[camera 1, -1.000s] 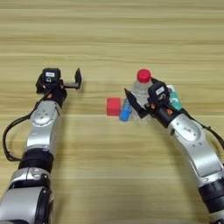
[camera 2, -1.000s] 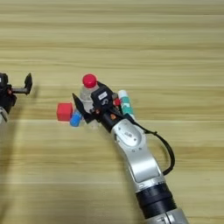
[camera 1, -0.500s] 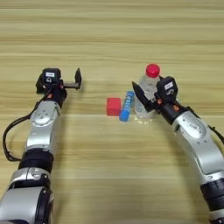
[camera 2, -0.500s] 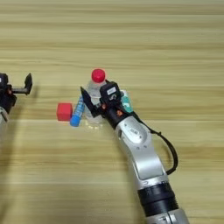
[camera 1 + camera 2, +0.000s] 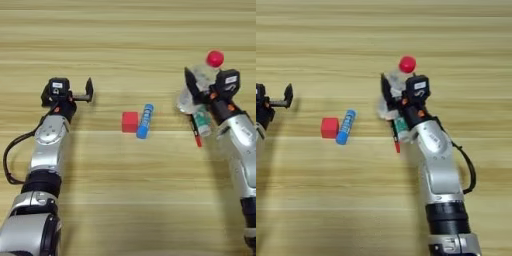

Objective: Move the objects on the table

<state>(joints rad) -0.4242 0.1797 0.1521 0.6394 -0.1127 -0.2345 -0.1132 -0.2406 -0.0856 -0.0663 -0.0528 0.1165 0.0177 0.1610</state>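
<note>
- Over at 3 o'clock, the right gripper [image 5: 200,89] is reaching up from the lower right corner, its forearm slanting toward 11 o'clock, and its black fingers are closing around the clear red-capped bottle [image 5: 199,86], holding it tilted with the cap pointing toward 1 o'clock.
- Just beneath that gripper, the white-and-green tube [image 5: 202,123] is lying on the table [image 5: 128,40], with the thin red marker [image 5: 195,133] lying alongside it on its 9 o'clock side.
- At 9 o'clock, the left gripper [image 5: 88,91] is sitting idle, arm rising from the lower left corner, its fingers standing apart and holding nothing.
- Near the centre, the small red cube [image 5: 130,121] is resting just beside the blue capped tube [image 5: 144,120], which is lying at the cube's 3 o'clock and leaning slightly toward 1 o'clock.
- Bare wood is stretching across the whole 12 o'clock band and between the two arms at 6 o'clock, and a gap is lying open between the cube pair and the right gripper's cluster.
</note>
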